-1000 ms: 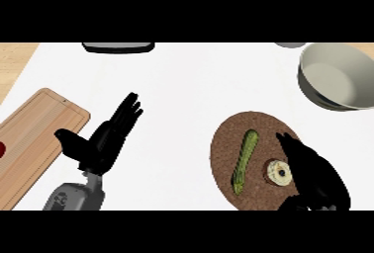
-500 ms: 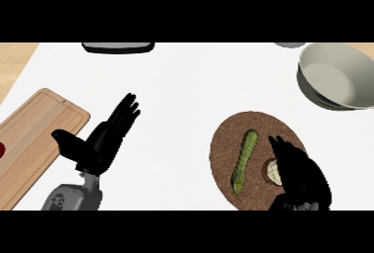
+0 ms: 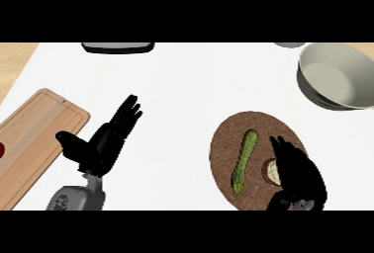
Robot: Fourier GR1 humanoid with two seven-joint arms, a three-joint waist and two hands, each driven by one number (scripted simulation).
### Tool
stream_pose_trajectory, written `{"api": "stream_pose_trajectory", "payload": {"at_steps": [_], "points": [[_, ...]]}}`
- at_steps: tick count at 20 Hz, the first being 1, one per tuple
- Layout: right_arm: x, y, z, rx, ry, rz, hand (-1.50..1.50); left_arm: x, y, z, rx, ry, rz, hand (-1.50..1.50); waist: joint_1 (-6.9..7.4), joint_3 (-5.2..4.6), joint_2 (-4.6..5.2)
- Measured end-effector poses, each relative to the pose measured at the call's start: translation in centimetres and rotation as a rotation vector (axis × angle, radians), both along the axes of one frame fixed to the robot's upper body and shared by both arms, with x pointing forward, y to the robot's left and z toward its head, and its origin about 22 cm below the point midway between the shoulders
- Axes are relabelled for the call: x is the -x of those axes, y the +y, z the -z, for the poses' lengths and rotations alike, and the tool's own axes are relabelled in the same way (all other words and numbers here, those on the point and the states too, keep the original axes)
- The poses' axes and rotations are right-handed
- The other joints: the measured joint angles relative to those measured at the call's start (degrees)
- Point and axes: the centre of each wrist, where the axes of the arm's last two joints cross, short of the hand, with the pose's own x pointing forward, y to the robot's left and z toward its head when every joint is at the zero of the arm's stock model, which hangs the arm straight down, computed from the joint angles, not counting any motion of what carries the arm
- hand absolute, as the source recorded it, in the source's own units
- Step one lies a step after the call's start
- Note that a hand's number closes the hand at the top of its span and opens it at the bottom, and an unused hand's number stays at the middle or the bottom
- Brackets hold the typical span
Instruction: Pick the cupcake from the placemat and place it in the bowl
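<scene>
Right hand (image 3: 298, 173) had slid left over cupcake (image 3: 272, 171) on placemat (image 3: 226, 148), fingers straight, not yet curled round it. Left hand (image 3: 102, 141) rested open near worktop's front edge, farther off. Bowl (image 3: 340, 74) lay toward back right corner.

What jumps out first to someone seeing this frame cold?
The right robot hand lies over the brown placemat at lower right, covering most of the cupcake beside a green cucumber. The bowl waits at upper right; the left robot hand rests open near the cutting board.

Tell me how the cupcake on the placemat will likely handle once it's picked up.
The cupcake looks small beside the right hand covering it, so probably light. Its pale top suggests soft frosting, likely easy to squash. Its short, round shape could tip or roll if nudged sideways.
</scene>
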Motion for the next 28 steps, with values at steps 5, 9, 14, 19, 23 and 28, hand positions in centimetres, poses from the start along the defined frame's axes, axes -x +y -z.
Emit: {"api": "stream_pose_trajectory", "payload": {"at_steps": [5,9,14,19,23,28], "points": [[-0.1,-0.9,1.6,0.002,-0.003,0.015,-1.5,-0.2,0.0,-0.4,-0.001,0.001,-0.002,0.0,0.0,0.0,0.0],[-0.7,-1.2,2.3,-0.007,-0.009,0.024,-1.5,0.2,0.2,-0.2,0.007,0.0,0.002,0.0,0.01,0.01,0.01],[-0.6,-1.2,3.0,-0.017,-0.025,0.016,1.5,0.2,-0.3,-0.5,0.009,-0.001,0.004,0.0,-0.01,0.01,0.0],[-1.7,-1.8,4.1,-0.031,-0.071,-0.043,1.5,0.6,0.3,-0.3,0.001,-0.001,-0.003,0.0,0.06,-0.2,-0.15],[-1.3,-1.3,4.4,-0.023,-0.094,-0.078,1.5,0.2,0.0,-0.8,0.002,0.002,-0.002,0.0,0.0,-0.3,-0.23],[-1.3,-1.2,4.8,-0.009,-0.114,-0.115,1.5,0.1,-0.4,-0.1,0.002,0.002,0.004,0.0,-0.02,-0.38,-0.3]]}}
